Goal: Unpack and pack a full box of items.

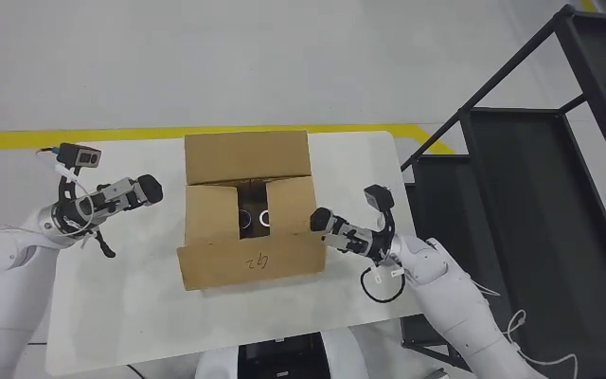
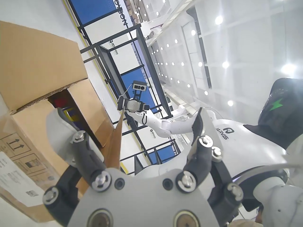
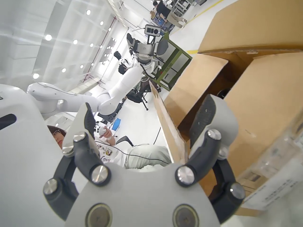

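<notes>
- Top view: the box (image 1: 213, 213) sits mid-table (image 1: 123, 303) with its flaps open. The far flap lies back flat, and the near flap (image 1: 251, 261) hangs out toward the robot. Down in the dark gap I can make out a couple of round tops (image 1: 254, 219), but I can't say what they are.
- Same view: the left gripper (image 1: 151, 189) hangs off the box's left side, near it but clearly apart. The right gripper (image 1: 319, 221) is tight up against the right side, by the front corner. A dark rack (image 1: 530, 189) stands just past the table on the right.
- Left wrist view: the left gripper (image 2: 130, 131) is spread wide with nothing in it. The box (image 2: 35, 60) is just ahead, with a white label (image 2: 9, 173) on its side. The right gripper (image 2: 121, 102) shows far off, beyond the near flap's (image 2: 116, 142) edge.
- Right wrist view: the right gripper (image 3: 146, 119) is also wide open and not gripping anything. The near flap's (image 3: 167, 124) edge runs up between its fingers, and one finger (image 3: 208, 116) sits over the box (image 3: 260, 109). I can't tell if it touches the cardboard. The left gripper (image 3: 130, 40) is way off on the far side.
</notes>
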Tool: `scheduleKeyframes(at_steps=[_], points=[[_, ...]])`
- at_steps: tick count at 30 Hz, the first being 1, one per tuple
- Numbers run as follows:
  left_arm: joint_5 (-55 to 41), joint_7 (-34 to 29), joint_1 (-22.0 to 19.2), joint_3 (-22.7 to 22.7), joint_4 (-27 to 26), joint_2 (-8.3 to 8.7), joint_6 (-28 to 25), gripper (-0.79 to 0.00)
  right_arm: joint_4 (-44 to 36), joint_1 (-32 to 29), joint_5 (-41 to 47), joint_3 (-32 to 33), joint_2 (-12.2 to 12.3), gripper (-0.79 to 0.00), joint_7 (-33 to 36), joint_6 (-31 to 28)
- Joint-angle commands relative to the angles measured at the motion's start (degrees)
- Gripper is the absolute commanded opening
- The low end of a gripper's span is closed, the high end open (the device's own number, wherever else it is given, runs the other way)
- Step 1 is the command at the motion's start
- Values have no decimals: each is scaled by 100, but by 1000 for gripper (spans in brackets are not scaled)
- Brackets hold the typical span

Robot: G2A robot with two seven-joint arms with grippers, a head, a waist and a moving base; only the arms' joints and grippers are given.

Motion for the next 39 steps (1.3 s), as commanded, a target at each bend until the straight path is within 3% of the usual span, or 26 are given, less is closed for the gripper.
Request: scheduleKeyframes(at_steps=[1,9,22,25,29,39], points=[[-12,-22,4,20,-6,-11,23,0,-155,-76,174,13,38,0,229,-13],[20,-73,-74,117,47,-65,74,0,-1126,-540,1002,88,308,0,1282,446],[103,-148,-125,208,108,-130,148,0,-2270,-1175,1105,-247,866,0,1838,1000],[105,-171,-144,213,120,-141,171,0,-2156,-1175,1105,-288,958,0,1587,750],[124,-180,-167,191,135,-151,180,0,-1415,-917,1092,15,964,0,955,167],[144,-157,-24,100,53,-164,157,0,123,143,141,-29,800,0,-133,254]])
